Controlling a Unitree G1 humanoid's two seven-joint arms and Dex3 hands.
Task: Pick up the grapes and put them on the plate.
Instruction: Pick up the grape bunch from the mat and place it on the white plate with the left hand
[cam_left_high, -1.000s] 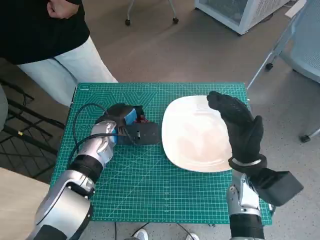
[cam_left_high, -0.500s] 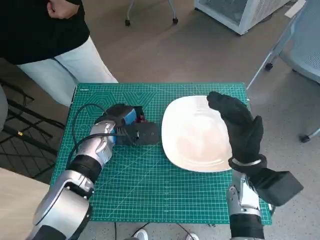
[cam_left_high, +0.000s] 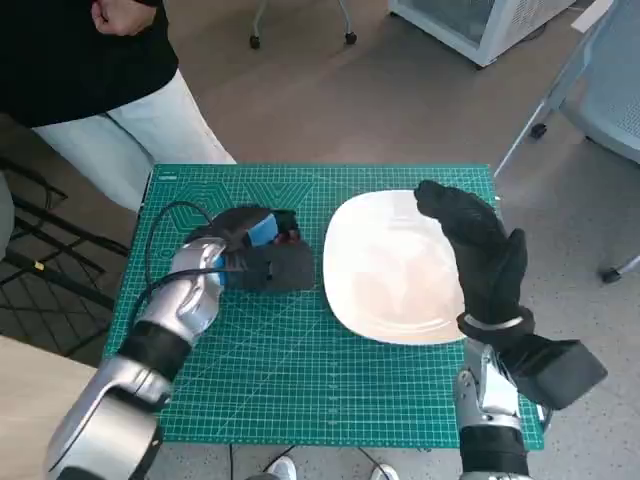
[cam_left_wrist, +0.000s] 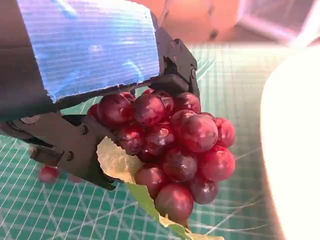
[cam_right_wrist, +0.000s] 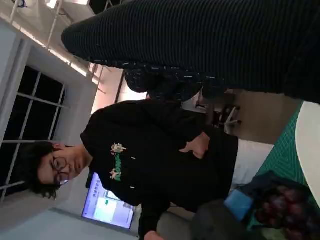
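A bunch of dark red grapes (cam_left_wrist: 175, 145) with a green leaf hangs in my left hand (cam_left_high: 255, 250), whose black fingers (cam_left_wrist: 70, 145) grip it from above, a little off the green mat. In the head view only a bit of the grapes (cam_left_high: 289, 238) shows beside the blue tape. The white plate (cam_left_high: 385, 270) lies just right of them, its rim (cam_left_wrist: 295, 140) close to the bunch. My gloved right hand (cam_left_high: 480, 255) hovers over the plate's right side, holding nothing, fingers stretched out. The right wrist view shows the grapes (cam_right_wrist: 287, 207) low down.
A single loose grape (cam_left_wrist: 48, 174) lies on the green mat (cam_left_high: 300, 370). A black cable (cam_left_high: 160, 240) loops over the mat behind my left hand. A person (cam_left_high: 90, 70) in a black top stands at the table's far left corner.
My left hand has risen slightly with the grapes and edged away from the plate. The right hand has stayed where it was.
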